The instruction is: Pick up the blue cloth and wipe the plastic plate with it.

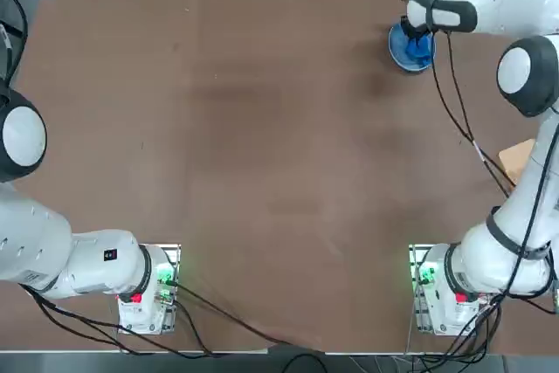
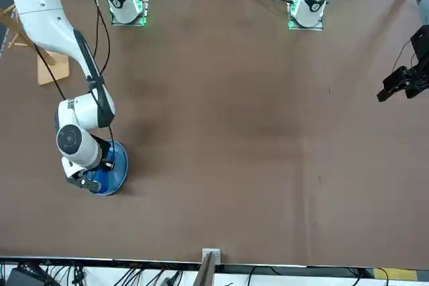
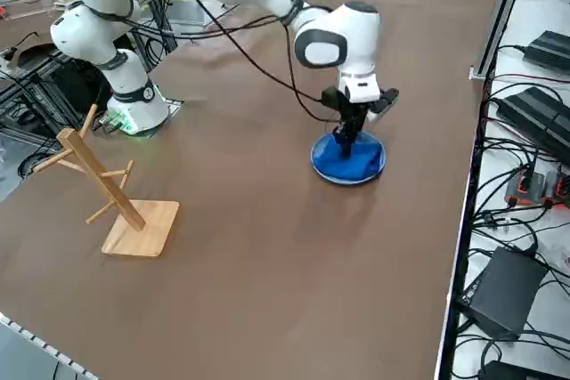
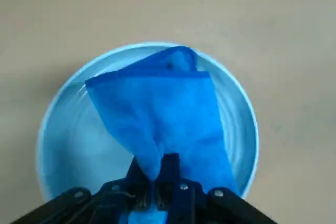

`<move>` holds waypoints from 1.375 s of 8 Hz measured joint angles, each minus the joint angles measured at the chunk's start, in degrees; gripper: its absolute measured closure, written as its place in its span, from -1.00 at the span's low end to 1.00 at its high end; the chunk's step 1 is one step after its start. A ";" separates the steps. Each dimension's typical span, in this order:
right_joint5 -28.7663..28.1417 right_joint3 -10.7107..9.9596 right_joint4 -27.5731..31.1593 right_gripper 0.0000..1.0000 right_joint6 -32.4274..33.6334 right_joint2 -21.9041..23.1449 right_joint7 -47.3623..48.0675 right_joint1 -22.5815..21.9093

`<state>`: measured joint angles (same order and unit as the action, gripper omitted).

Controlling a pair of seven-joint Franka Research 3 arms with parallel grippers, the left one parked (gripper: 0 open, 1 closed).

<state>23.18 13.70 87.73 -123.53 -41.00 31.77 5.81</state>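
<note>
The light blue plastic plate (image 4: 63,135) lies flat on the brown table, far right in the top view (image 1: 397,51). The royal-blue cloth (image 4: 163,114) is spread across the plate's middle, reaching to the rim. My right gripper (image 4: 157,174) is shut on a bunched edge of the cloth and stands directly over the plate (image 3: 322,166). From the right side, the gripper (image 3: 349,135) points straight down with the cloth (image 3: 352,159) resting on the dish. In the front view the plate (image 2: 119,173) shows partly under the wrist, the cloth (image 2: 99,177) beneath the hand.
A tan wooden rack with pegs on a square base (image 3: 138,224) stands on the table nearer the arm's base, its block (image 1: 517,159) at the right edge in the top view. The table's far edge (image 3: 463,202) runs close behind the plate.
</note>
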 joint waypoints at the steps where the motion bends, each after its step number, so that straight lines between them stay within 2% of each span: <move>1: -1.15 1.18 -1.58 0.88 4.99 1.38 0.00 -0.09; 3: -2.91 3.41 -2.98 0.88 13.07 5.29 -0.04 -0.32; 5: -7.80 4.95 -2.87 0.88 16.82 9.06 -0.05 -1.18; 8: -15.16 5.26 -1.87 0.88 20.26 12.75 1.55 -5.66; 11: -21.87 5.40 2.66 0.88 20.66 16.54 4.61 -10.56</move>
<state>1.31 19.09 90.39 -102.87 -24.46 36.37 -4.75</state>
